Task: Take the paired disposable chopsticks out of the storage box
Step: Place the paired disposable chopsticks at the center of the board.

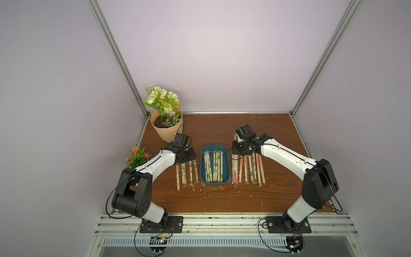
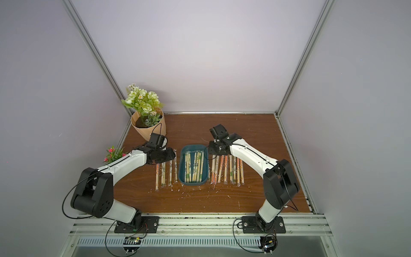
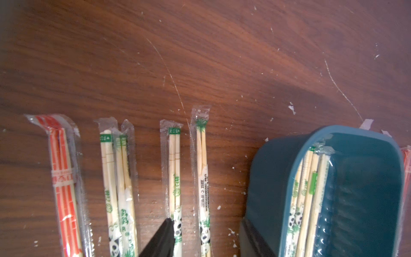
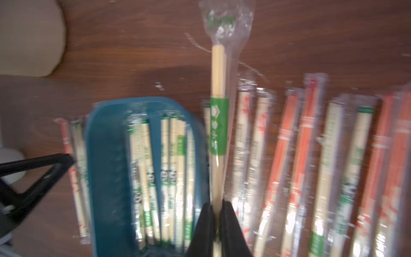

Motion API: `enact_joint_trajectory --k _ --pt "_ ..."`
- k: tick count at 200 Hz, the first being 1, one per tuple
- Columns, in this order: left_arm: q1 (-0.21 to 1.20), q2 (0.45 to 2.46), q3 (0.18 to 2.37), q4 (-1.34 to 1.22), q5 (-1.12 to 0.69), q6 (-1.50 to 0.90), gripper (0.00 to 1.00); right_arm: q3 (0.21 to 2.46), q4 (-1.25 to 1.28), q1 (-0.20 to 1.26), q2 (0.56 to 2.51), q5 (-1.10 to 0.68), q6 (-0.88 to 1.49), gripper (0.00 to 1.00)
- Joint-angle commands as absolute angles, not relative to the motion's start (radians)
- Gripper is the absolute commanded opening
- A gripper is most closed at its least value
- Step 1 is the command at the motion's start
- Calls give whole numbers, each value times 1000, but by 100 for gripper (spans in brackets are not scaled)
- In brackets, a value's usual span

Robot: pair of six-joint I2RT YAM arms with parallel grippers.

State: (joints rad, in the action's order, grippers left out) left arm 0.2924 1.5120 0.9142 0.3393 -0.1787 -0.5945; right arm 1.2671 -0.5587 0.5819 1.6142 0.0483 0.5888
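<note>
The storage box (image 1: 202, 165), a dark teal tray, sits mid-table and several paired disposable chopsticks (image 1: 213, 166) lie in it. My right gripper (image 4: 218, 205) is shut on one sleeved pair with a green band (image 4: 219, 124), held just off the box's right wall (image 4: 200, 142). Over the left row of pairs (image 3: 175, 169) on the table my left gripper (image 3: 206, 224) hangs open. A panda-print pair (image 3: 203, 182) lies between its fingers, not gripped. Both top views show the box (image 2: 181, 165) between the two grippers.
Several sleeved pairs lie in a row right of the box (image 1: 249, 170) and a shorter row lies left of it (image 1: 186, 175). A peach flower pot (image 1: 166, 130) stands at the back left, and a small pink-flowered plant (image 1: 136, 156) stands by my left arm. Pale flecks litter the wooden table (image 1: 222, 200).
</note>
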Motion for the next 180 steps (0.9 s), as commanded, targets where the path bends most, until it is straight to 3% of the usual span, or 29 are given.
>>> enact_joint_trajectory --k 1,44,87,121,180 --pt "320 1533 947 340 -172 -606 50 1185 -542 500 1519 67 505 0" --pt "347 1553 977 347 -160 -618 50 1066 -568 362 1426 160 439 0" --pt "352 1570 991 351 -161 -620 50 1016 -617 237 1453 295 380 0" --pt "351 1578 999 351 -163 -619 50 1012 -633 219 1512 397 355 0" --pt "351 1592 1002 345 -166 -611 50 988 -594 231 1579 397 361 0"
